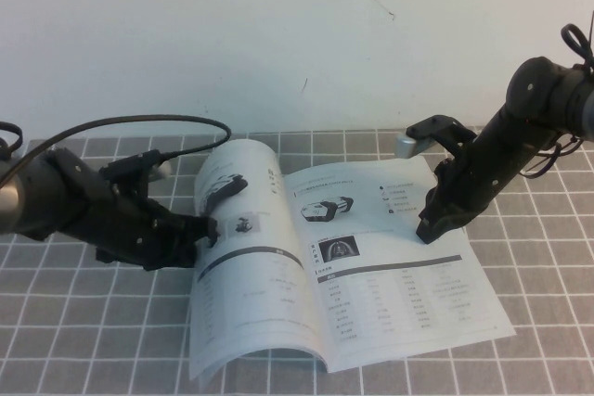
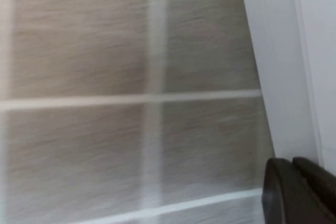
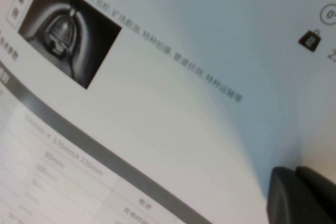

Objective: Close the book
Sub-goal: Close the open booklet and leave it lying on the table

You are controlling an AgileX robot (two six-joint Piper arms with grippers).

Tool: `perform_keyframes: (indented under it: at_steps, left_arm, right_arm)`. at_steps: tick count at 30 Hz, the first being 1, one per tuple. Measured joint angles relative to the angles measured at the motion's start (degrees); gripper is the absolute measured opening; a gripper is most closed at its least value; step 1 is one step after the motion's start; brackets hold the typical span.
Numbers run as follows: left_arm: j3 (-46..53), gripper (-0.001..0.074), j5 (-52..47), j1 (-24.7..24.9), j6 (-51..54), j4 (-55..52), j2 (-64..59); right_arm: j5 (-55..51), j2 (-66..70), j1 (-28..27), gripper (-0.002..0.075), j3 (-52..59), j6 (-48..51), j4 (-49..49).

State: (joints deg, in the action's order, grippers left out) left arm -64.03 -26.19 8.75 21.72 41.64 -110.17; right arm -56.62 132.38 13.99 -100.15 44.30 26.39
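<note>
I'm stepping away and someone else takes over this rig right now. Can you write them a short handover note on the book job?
Left hand: at the outer edge of the book's left page, which stands raised and curved.
Right hand: down on the right page, near its far edge.
The book lies open on the checked cloth.
Done: left page partly raised.
Left: clear the right hand, then fold the left page over.

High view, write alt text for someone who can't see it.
An open book lies on a grey checked mat, its left page bowed upward. The left gripper is at that page's outer edge, and the right gripper points down onto the right page.
</note>
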Motion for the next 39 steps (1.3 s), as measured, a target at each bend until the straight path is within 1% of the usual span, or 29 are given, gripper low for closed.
perform_keyframes:
  at_steps: [7,11,14,17,23,27,28,30,33,35,36,37,38,39]
  left_arm:
    - [0.1,-0.0004,-5.0,0.1,21.2,27.4,-0.3]
    - [0.1,-0.0004,-10.5,0.2,32.2,41.1,-0.3]
    - [0.1,-0.0004,-16.1,0.2,38.6,49.5,-0.3]
    - [0.1,-0.0004,-20.5,0.4,42.5,53.8,-0.3]
    - [-0.2,-0.0004,-25.7,0.5,44.9,55.1,-0.3]
    - [-0.6,0.0001,-27.7,0.7,46.2,55.2,-0.3]
    - [-0.6,0.0012,-27.8,0.9,46.9,55.2,-0.3]
    - [-0.6,0.0062,-28.0,1.3,48.4,55.2,-0.3]
    - [-0.7,0.0203,-28.0,2.3,50.1,55.2,-0.3]
    - [-1.1,0.0318,-28.0,2.9,51.3,55.2,-0.3]
    - [-1.4,0.0353,-28.0,3.0,51.7,55.2,-0.3]
    - [-1.7,0.0384,-28.0,3.1,52.1,55.2,-0.3]
    - [-2.1,0.0398,-28.0,3.2,52.3,55.2,-0.3]
    - [-2.3,0.0396,-28.0,3.2,52.4,55.2,-0.3]
  right_arm:
    - [0.0,0.2,0.0,-0.0003,0.0,-0.4,1.4]
    - [0.0,0.2,0.0,-0.0003,0.0,-1.0,1.6]
    - [0.0,0.2,0.0,-0.0003,0.0,-1.0,1.9]
    - [0.0,0.4,0.0,-0.0003,0.0,-1.1,2.1]
    - [0.0,0.2,0.1,-0.0003,-0.1,-2.6,0.5]
    - [-0.4,-0.7,0.8,-0.0003,-0.5,-6.7,-5.9]
    - [-0.6,-1.2,0.8,-0.0003,-0.8,-7.6,-8.5]
    - [-1.1,-2.0,0.7,-0.0003,-1.0,-8.7,-13.0]
    - [-2.2,-4.2,0.4,-0.0003,-2.0,-9.2,-16.4]
    - [-3.2,-6.3,0.4,-0.0003,-3.4,-10.2,-17.5]
    - [-3.8,-7.4,0.4,-0.0003,-4.1,-10.8,-17.7]
    - [-4.3,-8.6,0.4,-0.0003,-5.0,-11.2,-17.8]
    - [-4.7,-9.8,0.4,-0.0003,-5.8,-11.5,-17.8]
    - [-5.0,-10.8,0.4,-0.0003,-6.4,-11.6,-17.7]
